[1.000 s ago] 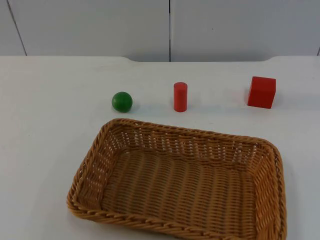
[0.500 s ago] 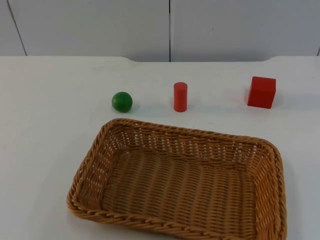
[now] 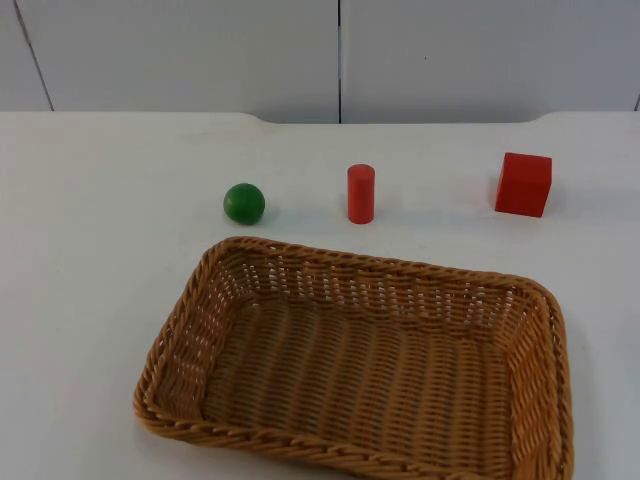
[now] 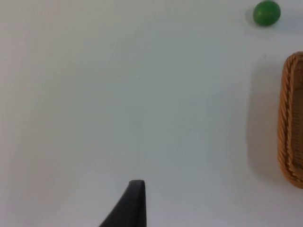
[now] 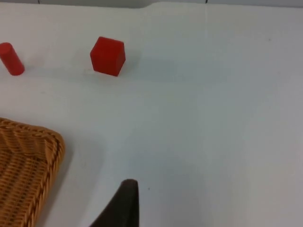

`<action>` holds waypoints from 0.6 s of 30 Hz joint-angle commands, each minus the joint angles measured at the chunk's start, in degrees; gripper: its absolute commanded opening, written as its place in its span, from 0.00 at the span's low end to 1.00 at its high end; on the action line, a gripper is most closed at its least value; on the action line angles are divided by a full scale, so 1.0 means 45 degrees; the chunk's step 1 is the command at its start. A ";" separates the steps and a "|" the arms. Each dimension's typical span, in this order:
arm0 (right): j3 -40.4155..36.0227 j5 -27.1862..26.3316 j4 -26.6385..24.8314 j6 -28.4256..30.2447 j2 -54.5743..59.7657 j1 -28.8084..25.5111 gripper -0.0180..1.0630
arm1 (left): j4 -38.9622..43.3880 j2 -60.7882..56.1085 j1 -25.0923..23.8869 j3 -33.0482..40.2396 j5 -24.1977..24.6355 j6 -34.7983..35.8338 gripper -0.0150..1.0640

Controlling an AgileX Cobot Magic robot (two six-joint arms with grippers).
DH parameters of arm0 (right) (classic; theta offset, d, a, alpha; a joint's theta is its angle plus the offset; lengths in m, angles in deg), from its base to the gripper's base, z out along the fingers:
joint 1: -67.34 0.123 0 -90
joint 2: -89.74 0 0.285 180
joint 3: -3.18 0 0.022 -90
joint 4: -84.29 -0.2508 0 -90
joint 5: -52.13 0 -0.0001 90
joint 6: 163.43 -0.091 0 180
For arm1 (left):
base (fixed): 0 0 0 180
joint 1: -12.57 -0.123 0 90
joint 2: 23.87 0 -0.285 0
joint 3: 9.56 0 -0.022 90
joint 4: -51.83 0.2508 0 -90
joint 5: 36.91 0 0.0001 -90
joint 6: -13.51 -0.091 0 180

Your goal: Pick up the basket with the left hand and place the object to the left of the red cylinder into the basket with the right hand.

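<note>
A: Item one, table (image 3: 90, 300): white top, grey partition wall (image 3: 200, 50) behind. Item two, left gripper (image 4: 135, 208): one black fingertip over bare table, well left of the basket; whether its claw is wide or narrow, I cannot tell.

B: Item three?

A: Green ball (image 3: 244, 203), the thing to the left of the red cylinder (image 3: 360, 193), so the object to be moved. It rests on the table just behind the basket's left rear corner, apart from the rim. Judged risk: a round body rolls if one finger touches first, and it could run off toward the wall or against the wicker.

B: And the basket?

A: Item four, basket (image 3: 180, 330): wicker, rectangular, nothing in it, flat on the table in front of the row. Not yet lifted. Risk: a grip on the left rim alone may let the far end sag and tilt, so a dropped ball would roll out.

B: Further right?

A: Item five, the cylinder, upright, between ball and red cube (image 3: 523, 184). Risk: the right arm must cross it to reach the ball and may tip it. Item six, right gripper (image 5: 124, 205): over bare table right of the basket; claw state cannot be told.
</note>
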 commanded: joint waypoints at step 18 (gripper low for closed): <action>0.0133 -0.1094 -0.0194 0.0055 0.4510 -0.0067 0.99 | -0.1925 0.5775 0.0042 -0.0289 -0.1516 -0.1505 0.99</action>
